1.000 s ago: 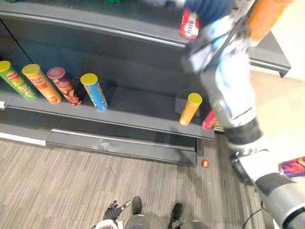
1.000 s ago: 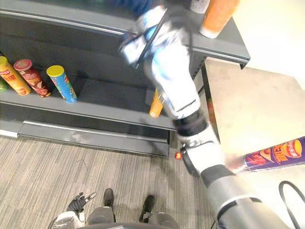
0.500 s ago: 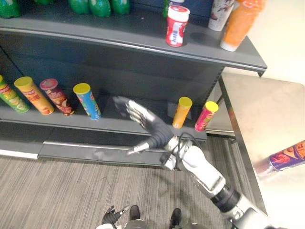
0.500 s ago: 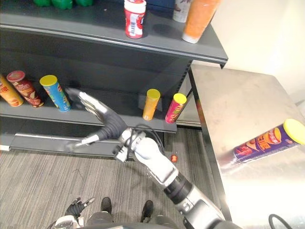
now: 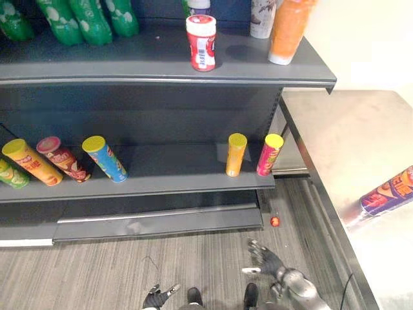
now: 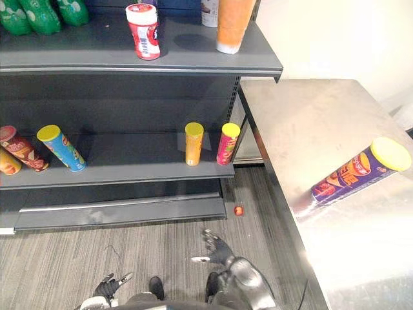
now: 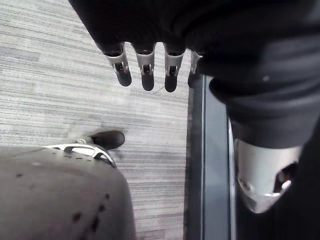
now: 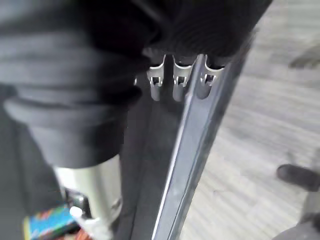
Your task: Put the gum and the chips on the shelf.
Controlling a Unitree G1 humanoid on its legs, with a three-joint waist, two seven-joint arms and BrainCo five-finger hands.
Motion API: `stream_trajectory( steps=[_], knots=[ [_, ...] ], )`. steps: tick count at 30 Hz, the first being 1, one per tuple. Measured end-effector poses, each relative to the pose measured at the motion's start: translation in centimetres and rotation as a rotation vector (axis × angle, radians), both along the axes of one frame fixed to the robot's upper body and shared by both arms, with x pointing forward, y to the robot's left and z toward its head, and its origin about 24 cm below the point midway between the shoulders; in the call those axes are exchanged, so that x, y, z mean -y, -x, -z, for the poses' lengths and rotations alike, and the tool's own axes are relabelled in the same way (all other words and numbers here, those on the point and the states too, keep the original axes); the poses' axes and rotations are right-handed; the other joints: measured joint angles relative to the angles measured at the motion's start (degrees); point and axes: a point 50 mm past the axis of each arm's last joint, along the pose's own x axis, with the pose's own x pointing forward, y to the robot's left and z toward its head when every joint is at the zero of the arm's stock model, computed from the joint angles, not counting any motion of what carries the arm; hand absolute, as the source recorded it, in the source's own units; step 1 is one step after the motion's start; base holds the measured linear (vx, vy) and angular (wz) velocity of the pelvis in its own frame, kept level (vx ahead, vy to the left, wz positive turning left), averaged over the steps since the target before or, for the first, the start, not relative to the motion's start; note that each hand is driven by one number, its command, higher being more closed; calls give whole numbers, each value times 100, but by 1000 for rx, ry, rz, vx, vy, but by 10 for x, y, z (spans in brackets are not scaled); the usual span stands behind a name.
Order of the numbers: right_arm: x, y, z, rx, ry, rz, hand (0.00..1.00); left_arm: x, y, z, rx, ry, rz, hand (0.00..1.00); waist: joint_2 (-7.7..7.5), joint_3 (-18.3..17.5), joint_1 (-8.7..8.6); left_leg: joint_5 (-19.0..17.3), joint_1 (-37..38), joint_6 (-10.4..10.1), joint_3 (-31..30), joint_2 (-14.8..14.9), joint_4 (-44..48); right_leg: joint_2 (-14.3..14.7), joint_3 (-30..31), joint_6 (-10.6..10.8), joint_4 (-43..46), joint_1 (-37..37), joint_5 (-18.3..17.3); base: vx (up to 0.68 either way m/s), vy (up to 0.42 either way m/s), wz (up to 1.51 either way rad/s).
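Right hand (image 5: 268,261) and left hand (image 5: 155,298) hang low, fingers straight and empty. The right should grasp the chips (image 5: 387,195) on the desk (image 5: 335,135) mid-can, lest they tip.

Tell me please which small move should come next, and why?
Probably lift the right hand toward the purple chips can standing on the steel table. That hand hangs low and open, holding nothing; the red gum jar already stands on the top shelf, so the can seems the thing left.
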Motion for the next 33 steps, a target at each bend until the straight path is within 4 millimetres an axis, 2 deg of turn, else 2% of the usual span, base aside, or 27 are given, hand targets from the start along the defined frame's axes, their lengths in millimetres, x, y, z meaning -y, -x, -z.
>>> stream_trajectory(
  steps=[4,9,16,19,22,23,24,25,26,27,28,30,32,33],
  knots=[
    [38,31,28,-179,89,198,0,0,0,0,1,6,0,0,42,2,-48,-4,20,23,1,-7,0,-8,-7,12,0,23,-13,56,-2,1],
    [68,56,42,-303,90,470,0,3,3,2,-4,24,-12,0,157,30,-126,-37,134,35,2,-55,0,-51,-26,30,-50,162,-23,39,7,2],
    [78,83,50,-392,51,644,0,6,6,4,-17,45,-23,0,240,8,-156,-128,199,14,123,-81,1,-71,77,77,-42,163,-57,8,2,-7],
    [85,91,50,-404,24,764,0,9,6,4,-10,63,-50,0,272,56,-201,-180,248,31,328,-87,4,-97,295,117,482,-138,-283,13,29,-36],
    [94,98,50,-407,18,877,0,8,4,4,5,77,-88,0,211,243,-312,-238,407,56,716,-155,20,-130,690,144,992,-438,-401,3,61,-58],
    [96,101,50,-406,16,911,0,7,2,3,9,75,-87,0,244,257,-313,-260,419,82,913,-179,8,-120,886,181,1020,-538,-374,-37,68,-98],
    [98,101,49,-396,11,937,0,7,0,3,14,74,-85,0,214,278,-311,-311,393,107,1152,-206,5,-92,1108,258,1031,-670,-333,-50,81,-149],
    [99,99,47,-375,-6,976,0,5,-1,2,17,69,-84,0,218,321,-322,-343,404,159,1652,-241,6,-88,1373,381,917,-860,-288,-43,67,-153],
    [98,100,47,-373,-12,990,0,5,-2,1,22,67,-83,0,161,355,-319,-358,402,201,1888,-239,6,-169,1218,367,819,-932,-304,-63,80,-196],
    [95,100,48,-372,-29,1012,0,6,-4,2,25,72,-86,0,216,376,-326,-400,390,276,2383,-134,16,-269,520,275,788,-1024,-395,-55,79,-183],
    [89,102,50,-389,-41,1020,0,5,-9,0,40,71,-96,0,305,479,-333,-447,470,321,2723,98,21,-408,-396,6,1190,-1075,-507,-28,77,-175],
    [82,113,54,-442,-44,1040,0,2,-16,-3,66,62,-95,0,337,522,-351,-394,567,237,3161,294,70,-657,-1441,-110,1824,-1051,-584,74,57,-133],
    [75,120,58,-501,-49,1044,0,-4,-23,-7,103,59,-101,0,101,497,-342,-520,628,162,3755,492,430,-1137,-2208,-111,2354,-839,-583,160,-62,-158],
    [74,121,59,-515,-50,1042,0,-5,-27,-9,126,69,-108,0,-17,469,-341,-637,635,72,4037,583,707,-1316,-2424,-169,2432,-695,-301,166,-146,-150]
  ],
)
